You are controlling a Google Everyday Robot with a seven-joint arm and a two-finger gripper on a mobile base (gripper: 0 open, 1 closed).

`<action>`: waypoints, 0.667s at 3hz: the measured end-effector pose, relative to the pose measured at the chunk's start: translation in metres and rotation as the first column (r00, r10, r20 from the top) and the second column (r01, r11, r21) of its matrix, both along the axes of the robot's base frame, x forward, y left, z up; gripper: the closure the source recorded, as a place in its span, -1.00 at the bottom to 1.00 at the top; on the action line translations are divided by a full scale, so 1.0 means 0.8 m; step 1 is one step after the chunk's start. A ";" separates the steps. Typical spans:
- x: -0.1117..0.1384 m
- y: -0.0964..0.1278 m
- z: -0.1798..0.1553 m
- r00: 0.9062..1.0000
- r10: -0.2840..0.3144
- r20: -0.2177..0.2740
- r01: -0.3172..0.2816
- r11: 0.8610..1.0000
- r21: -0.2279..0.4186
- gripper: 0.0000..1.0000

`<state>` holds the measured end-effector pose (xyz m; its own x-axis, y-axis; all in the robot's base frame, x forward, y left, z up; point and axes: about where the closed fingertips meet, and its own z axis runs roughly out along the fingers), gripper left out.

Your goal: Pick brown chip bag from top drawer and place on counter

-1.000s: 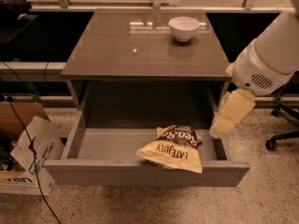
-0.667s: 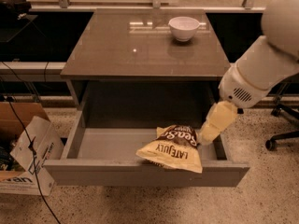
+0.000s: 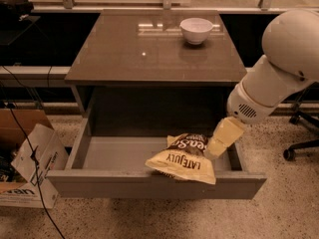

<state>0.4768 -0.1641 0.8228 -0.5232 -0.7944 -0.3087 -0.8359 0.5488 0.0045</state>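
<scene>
The brown chip bag point(image 3: 183, 158) lies in the front right part of the open top drawer point(image 3: 119, 156), its lower edge over the drawer's front panel. It is cream-yellow with a dark brown upper part and "LATE JULY" lettering. My gripper point(image 3: 213, 151) reaches down from the right on the white arm point(image 3: 279, 68) and sits at the bag's right edge, touching or very close to it. The counter point(image 3: 149, 54) is the glossy grey-brown top of the cabinet above the drawer.
A white bowl point(image 3: 196, 30) stands at the back right of the counter. A cardboard box point(image 3: 25, 158) and cables sit on the floor to the left of the drawer. An office chair base point(image 3: 299, 143) is at the right.
The arm has swung left and down, bringing the gripper from the drawer's right wall to the right edge of the chip bag. The bag has not moved.
</scene>
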 end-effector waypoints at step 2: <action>-0.007 0.018 -0.078 0.991 -0.063 -0.116 0.056 0.996 -0.063 -1.00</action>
<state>0.4711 -0.1494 0.7600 -0.5997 -0.7760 -0.1954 -0.7976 0.5995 0.0672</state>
